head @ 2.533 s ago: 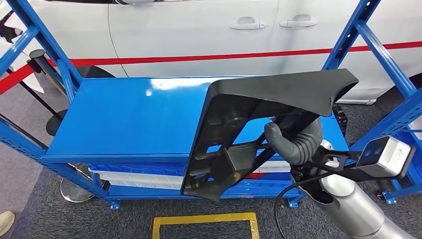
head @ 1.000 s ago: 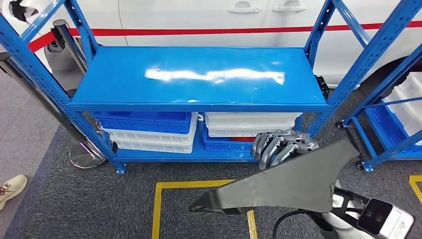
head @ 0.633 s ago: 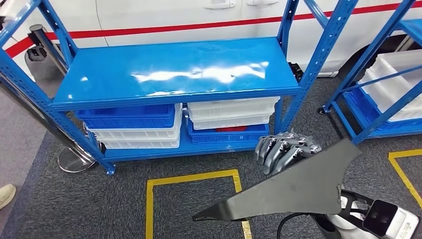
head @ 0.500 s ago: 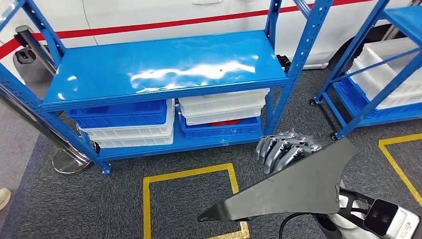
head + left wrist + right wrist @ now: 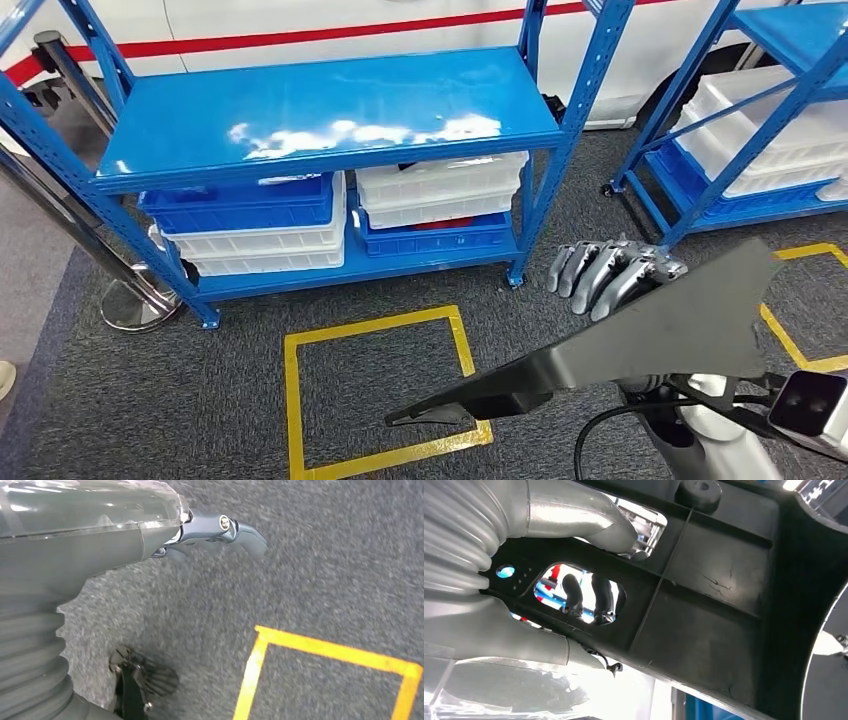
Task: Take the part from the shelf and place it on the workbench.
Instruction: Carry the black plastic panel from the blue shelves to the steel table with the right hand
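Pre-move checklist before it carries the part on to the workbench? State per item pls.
1. Part held: the right hand grips the black part, fingers over its top edge, thumb on the ribbed underside. Ok.
2. Part off the shelf: the blue shelf top is bare. Ok.
3. Part clear of the floor: its pointed end hangs over the yellow floor marking; the gap cannot be judged. Cannot tell.
4. Left hand free: it hangs above the carpet, holding nothing. Ok.
5. Workbench located: none of the pictures makes it out. Cannot tell.
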Robot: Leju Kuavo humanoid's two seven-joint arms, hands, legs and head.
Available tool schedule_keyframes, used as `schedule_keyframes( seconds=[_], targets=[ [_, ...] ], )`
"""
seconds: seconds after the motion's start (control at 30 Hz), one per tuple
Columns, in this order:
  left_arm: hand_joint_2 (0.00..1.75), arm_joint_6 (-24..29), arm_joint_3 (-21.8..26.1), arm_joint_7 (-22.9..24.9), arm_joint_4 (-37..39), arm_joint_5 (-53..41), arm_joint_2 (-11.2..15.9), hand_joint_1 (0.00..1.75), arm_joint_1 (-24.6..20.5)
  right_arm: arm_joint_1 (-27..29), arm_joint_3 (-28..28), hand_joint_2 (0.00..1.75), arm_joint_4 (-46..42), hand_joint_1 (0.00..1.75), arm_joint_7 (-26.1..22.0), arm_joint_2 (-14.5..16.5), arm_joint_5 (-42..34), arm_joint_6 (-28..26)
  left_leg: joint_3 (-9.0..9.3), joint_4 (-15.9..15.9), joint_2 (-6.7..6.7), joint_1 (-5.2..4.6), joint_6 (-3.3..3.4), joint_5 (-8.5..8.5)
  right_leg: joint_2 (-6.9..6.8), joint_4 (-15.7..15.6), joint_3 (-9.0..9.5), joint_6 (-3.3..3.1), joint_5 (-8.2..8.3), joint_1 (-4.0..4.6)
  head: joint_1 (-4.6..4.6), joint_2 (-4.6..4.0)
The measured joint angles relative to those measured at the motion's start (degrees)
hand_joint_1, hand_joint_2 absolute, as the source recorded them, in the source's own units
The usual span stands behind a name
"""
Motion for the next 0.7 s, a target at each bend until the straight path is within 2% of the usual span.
schedule_keyframes(
  seconds=[0.03, 0.07, 0.1, 0.13, 0.17, 0.2, 0.23, 0.27, 0.3, 0.37, 0.4, 0.43, 0.5, 0.53, 0.57, 0.6, 0.63, 0.67, 0.7],
  targets=[
    [1.75, 0.0, 0.0, 0.0, 0.0, 0.0, 0.0, 0.00, 0.0, -0.1, 0.0, 1.75, 0.2, 1.24, 0.0, -0.2, -0.2, -0.5, -0.98, 0.1, 0.11, -0.02, -0.05, 0.67, -0.02, 3.3, -0.40, 0.23, -1.22, -0.12, 0.01, 0.00],
    [1.75, 0.0, 0.1, 0.0, 0.0, 0.0, 0.0, 0.00, 0.1, -0.1, 0.1, 1.75, 0.3, 1.24, 0.0, -0.4, -0.4, -0.9, -2.03, 0.3, 0.21, -0.03, -0.13, 1.28, -0.06, 5.3, -0.15, 0.39, -0.96, -0.24, 0.00, 0.00],
    [1.75, 0.0, 0.1, 0.0, 0.0, 0.0, 0.0, 0.00, 0.1, -0.1, 0.2, 1.75, 0.4, 1.24, 0.0, -0.6, -0.4, -1.3, -3.08, 0.6, 0.28, -0.04, -0.25, 1.84, -0.14, 5.4, 1.00, 0.48, 0.35, -0.33, 0.00, 0.00],
    [1.75, 0.0, 0.1, 0.0, 0.0, 0.0, 0.0, 0.00, 0.1, -0.2, 0.4, 1.75, 0.5, 1.24, 0.0, -0.7, -0.5, -1.6, -4.09, 1.0, 0.33, -0.04, -0.40, 2.34, -0.27, 3.5, 3.19, 0.46, 1.87, -0.39, 0.00, 0.00],
    [1.75, 0.0, 0.2, 0.0, 0.0, 0.0, 0.0, 0.00, 0.1, -0.5, 0.5, 1.75, 0.5, 1.24, 0.0, -0.8, -0.7, -1.9, -4.95, 1.3, 0.36, -0.04, -0.59, 2.78, -0.45, 0.0, 6.21, 0.31, 2.53, -0.39, -0.01, 0.00],
    [1.75, 0.1, 0.2, 0.1, 0.0, 0.0, 0.0, 0.00, 0.1, -1.1, 0.8, 1.75, 0.5, 1.24, 0.1, -1.0, -1.0, -2.2, -5.62, 1.6, 0.43, -0.10, -0.82, 3.16, -0.58, -4.4, 9.43, 0.05, 2.23, -0.25, -0.03, 0.00],
    [1.75, 0.2, 0.3, 0.3, 0.0, 0.0, 0.0, 0.00, 0.0, -1.9, 1.1, 1.75, 0.6, 1.24, 0.2, -1.0, -1.4, -2.5, -6.06, 1.8, 0.50, -0.13, -1.09, 3.58, -0.68, -8.0, 11.87, -0.26, 1.47, -0.08, -0.05, 0.00],
    [1.75, 0.3, 0.4, 0.4, 0.0, 0.0, 0.0, 0.00, 0.0, -2.8, 1.5, 1.75, 0.7, 1.24, 0.4, -1.1, -1.9, -3.0, -6.32, 1.9, 0.60, -0.11, -1.40, 3.98, -0.71, -10.3, 13.31, -0.58, 0.69, 0.16, -0.06, 0.00],
    [1.75, 0.4, 0.5, 0.6, 0.0, 0.1, 0.0, 0.00, -0.1, -3.7, 1.9, 1.75, 0.9, 1.24, 0.6, -1.3, -2.5, -3.5, -6.52, 1.9, 0.69, -0.06, -1.70, 4.44, -0.67, -11.4, 13.70, -0.90, 0.52, 0.40, -0.06, 0.00],
    [1.75, 0.6, 0.7, 0.7, 0.0, 0.1, 0.1, 0.00, -0.2, -5.2, 2.7, 1.75, 1.2, 1.24, 1.2, -1.6, -3.7, -4.6, -7.12, 2.1, 0.51, 0.10, -2.34, 4.46, -0.78, -11.9, 13.12, -1.72, 1.54, 0.28, -0.04, 0.00],
    [1.75, 0.7, 0.8, 0.7, 0.0, 0.1, 0.1, 0.00, -0.2, -5.9, 3.1, 1.75, 1.3, 1.24, 1.4, -1.7, -4.2, -5.1, -7.69, 3.2, 0.24, 0.15, -2.63, 3.20, -0.88, -12.1, 12.68, -2.19, 2.12, 0.16, -0.07, 0.00],
    [1.75, 0.7, 0.9, 0.7, 0.0, 0.1, 0.1, 0.00, -0.2, -6.5, 3.5, 1.75, 1.3, 1.24, 1.6, -1.8, -4.9, -5.7, -8.52, 5.4, -0.06, 0.24, -2.89, 0.98, -0.98, -12.3, 12.15, -2.63, 2.74, 0.04, -0.11, 0.00],
    [1.75, 0.7, 1.0, 0.7, 0.0, 0.1, 0.1, 0.00, -0.1, -7.5, 4.1, 1.75, 1.4, 1.24, 1.7, -2.2, -6.1, -6.8, -10.46, 12.6, -0.42, 0.53, -3.33, -4.43, -1.03, -12.2, 10.78, -3.07, 3.78, 0.17, -0.18, 0.00],
    [1.75, 0.7, 1.0, 0.7, 0.0, 0.1, 0.1, 0.00, -0.1, -7.8, 4.4, 1.75, 1.4, 1.24, 1.9, -2.5, -6.4, -7.3, -11.15, 16.1, -0.43, 0.68, -3.54, -6.04, -1.03, -12.1, 10.07, -3.10, 4.29, 0.21, -0.19, 0.00],
    [1.75, 0.6, 1.0, 0.7, 0.0, 0.0, 0.1, 0.00, -0.1, -7.8, 4.5, 1.75, 1.4, 1.24, 2.1, -2.7, -6.6, -7.7, -11.20, 18.1, -0.43, 0.83, -3.73, -6.35, -1.03, -12.0, 9.36, -3.03, 4.76, 0.20, -0.19, 0.00],
    [1.75, 0.5, 1.0, 0.6, 0.0, 0.0, 0.2, 0.00, -0.1, -7.7, 4.6, 1.75, 1.4, 1.24, 2.1, -3.0, -6.6, -8.1, -10.37, 18.4, -0.43, 0.99, -3.91, -5.47, -1.02, -11.8, 8.64, -2.87, 5.19, 0.14, -0.20, 0.00],
    [1.75, 0.4, 1.0, 0.5, 0.0, -0.1, 0.2, 0.00, -0.1, -7.5, 4.7, 1.75, 1.3, 1.24, 2.0, -3.2, -6.4, -8.6, -8.50, 16.4, -0.43, 1.18, -4.06, -3.79, -0.98, -11.6, 7.95, -2.65, 5.57, 0.04, -0.20, 0.00],
    [1.75, 0.2, 1.0, 0.4, 0.0, -0.3, 0.2, 0.00, 0.0, -7.1, 4.8, 1.75, 1.1, 1.24, 1.7, -3.4, -6.0, -9.0, -5.87, 12.8, -0.50, 1.40, -4.19, -2.25, -0.95, -11.3, 7.31, -2.39, 5.87, -0.05, -0.21, 0.00],
    [1.75, 0.0, 1.0, 0.4, 0.0, -0.4, 0.3, 0.00, 0.0, -6.7, 4.8, 1.75, 0.7, 1.24, 1.2, -3.6, -5.5, -9.4, -3.02, 8.6, -0.69, 1.45, -4.26, -1.55, -0.91, -10.9, 6.69, -2.09, 6.10, -0.08, -0.20, 0.00]
  ],
)
